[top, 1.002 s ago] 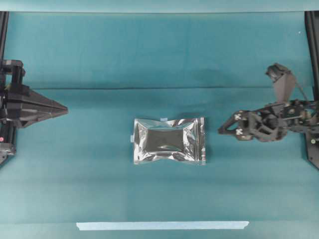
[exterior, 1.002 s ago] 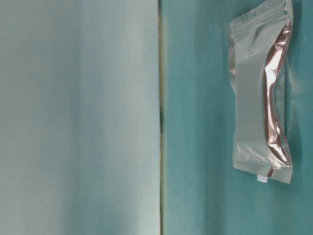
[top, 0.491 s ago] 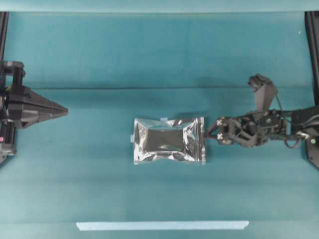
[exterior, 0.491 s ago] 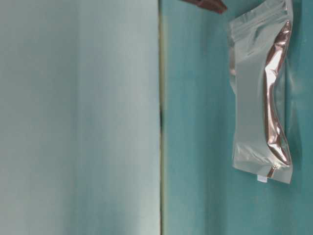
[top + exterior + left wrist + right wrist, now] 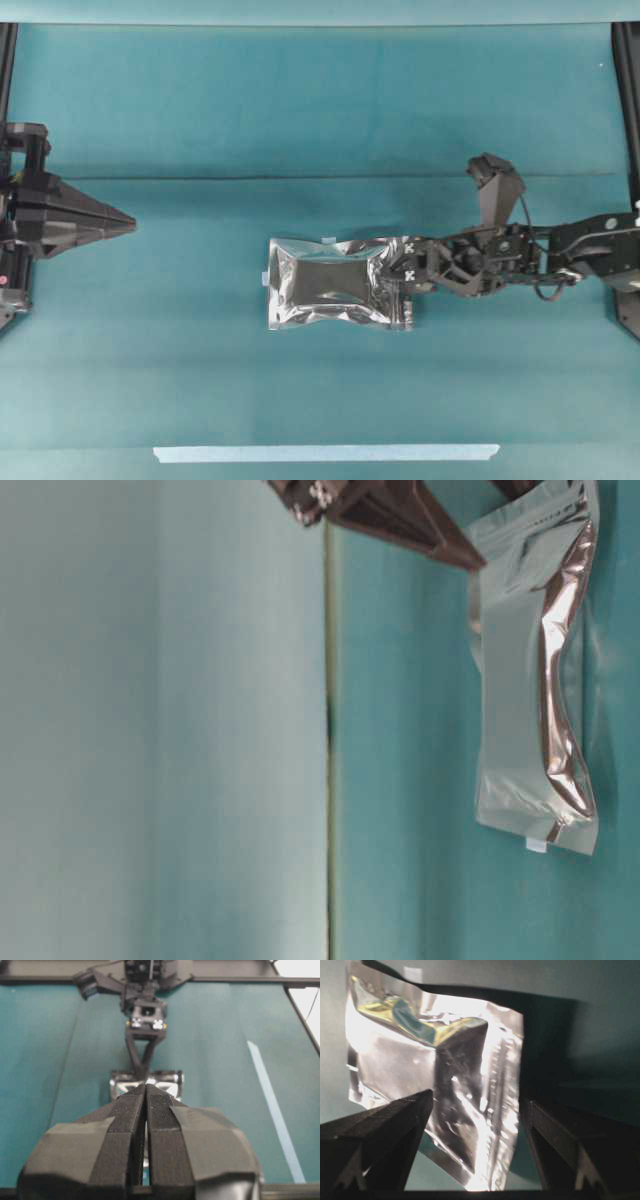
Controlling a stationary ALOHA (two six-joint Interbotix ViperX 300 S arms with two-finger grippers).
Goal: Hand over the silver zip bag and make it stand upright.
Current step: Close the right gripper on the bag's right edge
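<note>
Your silver zip bag (image 5: 340, 283) lies flat mid-counter (image 5: 300, 110), and your right end effector (image 5: 408, 272) hangs over its right short edge with jaws spread wide, holding nothing; the left end effector (image 5: 128, 222) waits well apart at the left, fully closed. If you close now, the fingers may catch only the thin sealed rim, and the slick foil could slip or crumple as you lift. Pressing down could also skid the pouch away. No brand, label or writing can be read on the bag.
</note>
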